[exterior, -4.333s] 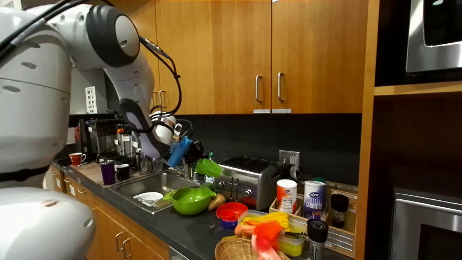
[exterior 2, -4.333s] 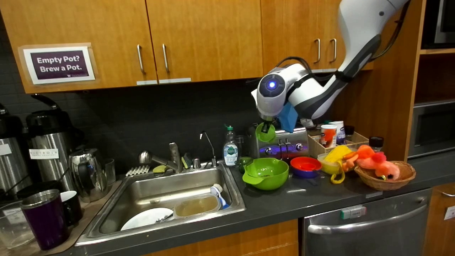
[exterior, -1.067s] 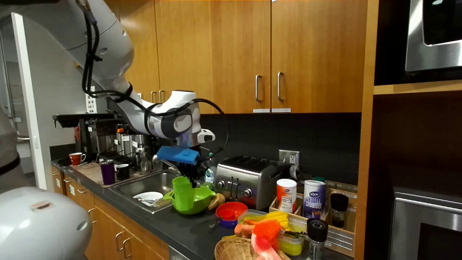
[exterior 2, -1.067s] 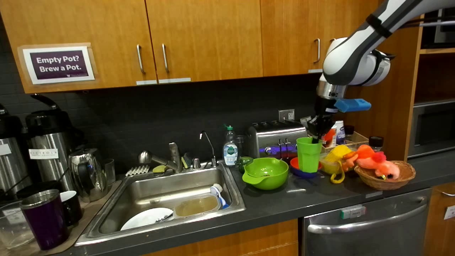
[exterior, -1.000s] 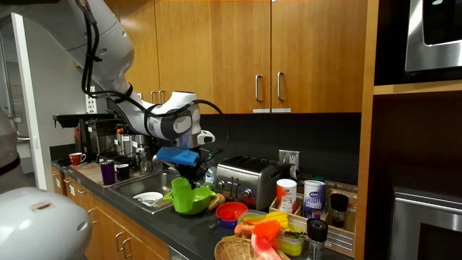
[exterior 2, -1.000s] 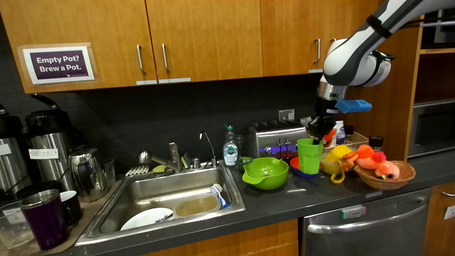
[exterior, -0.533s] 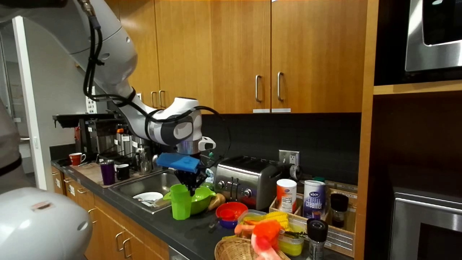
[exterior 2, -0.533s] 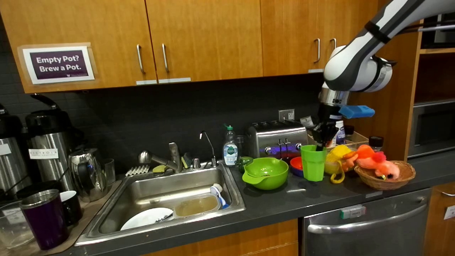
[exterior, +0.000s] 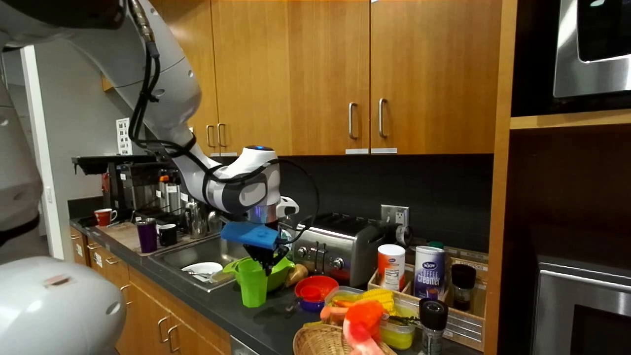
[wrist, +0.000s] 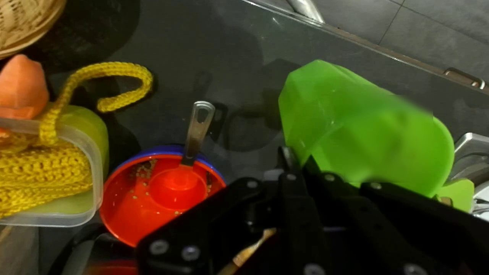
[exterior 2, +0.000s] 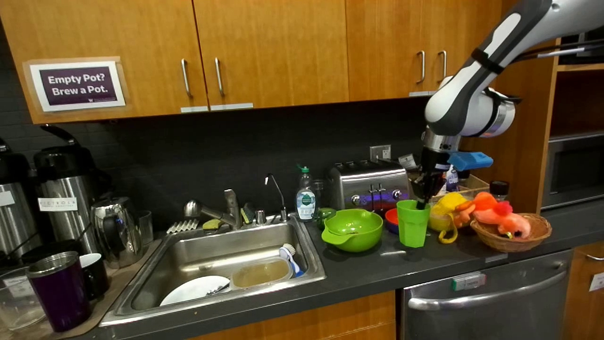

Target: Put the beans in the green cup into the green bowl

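My gripper (wrist: pixel 300 160) is shut on the rim of the green cup (wrist: pixel 324 103), with one finger inside its wall. In an exterior view the cup (exterior 2: pixel 413 226) hangs upright, close to the countertop. Whether its base touches, I cannot tell. The green bowl (exterior 2: pixel 354 243) stands beside it, toward the sink, and in an exterior view the bowl (exterior: pixel 282 275) is partly behind the cup. Small dark specks (exterior 2: pixel 353 232) show inside the bowl, too small to name. No beans are visible in the part of the cup's inside that shows in the wrist view.
A red dish (wrist: pixel 126 214) on a blue one holds a scoop and small tan bits. Past it are a clear container (wrist: pixel 88 214) with yellow crochet and a wicker basket (exterior 2: pixel 500 243). The toaster (exterior 2: pixel 370 191) stands behind, and the sink (exterior 2: pixel 188 255) lies beyond the bowl.
Several seconds ago the cup was tilted high above the bowl; it is now upright beside it. Over the last second my gripper has lowered the cup toward the counter, still gripping its rim.
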Controlling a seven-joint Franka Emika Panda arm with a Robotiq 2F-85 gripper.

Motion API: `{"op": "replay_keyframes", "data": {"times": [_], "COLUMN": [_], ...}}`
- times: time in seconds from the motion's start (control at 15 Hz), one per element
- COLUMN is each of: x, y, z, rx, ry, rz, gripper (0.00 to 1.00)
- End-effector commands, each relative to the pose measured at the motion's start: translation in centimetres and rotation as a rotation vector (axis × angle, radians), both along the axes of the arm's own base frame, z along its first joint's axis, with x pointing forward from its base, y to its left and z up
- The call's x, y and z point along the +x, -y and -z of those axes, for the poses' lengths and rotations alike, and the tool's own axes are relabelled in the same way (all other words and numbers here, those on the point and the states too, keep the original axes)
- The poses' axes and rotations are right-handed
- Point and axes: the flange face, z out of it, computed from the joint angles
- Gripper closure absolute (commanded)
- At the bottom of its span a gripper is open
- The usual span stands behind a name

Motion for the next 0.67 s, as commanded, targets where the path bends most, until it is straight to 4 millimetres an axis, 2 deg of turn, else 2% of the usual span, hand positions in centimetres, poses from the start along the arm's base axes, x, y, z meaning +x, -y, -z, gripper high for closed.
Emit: {"op": "replay_keyframes", "data": {"times": [0.0, 0.27, 0.6], "x": [0.7, 1.1, 1.4], "y": [0.2, 0.4, 0.7], "z": [1.8, 3.2, 4.0], "rx": [0.023, 0.048, 0.055], "ry": [0.020, 0.027, 0.031], "rz": [-0.010, -0.017, -0.030], "gripper": [0.99, 0.99, 0.99]}}
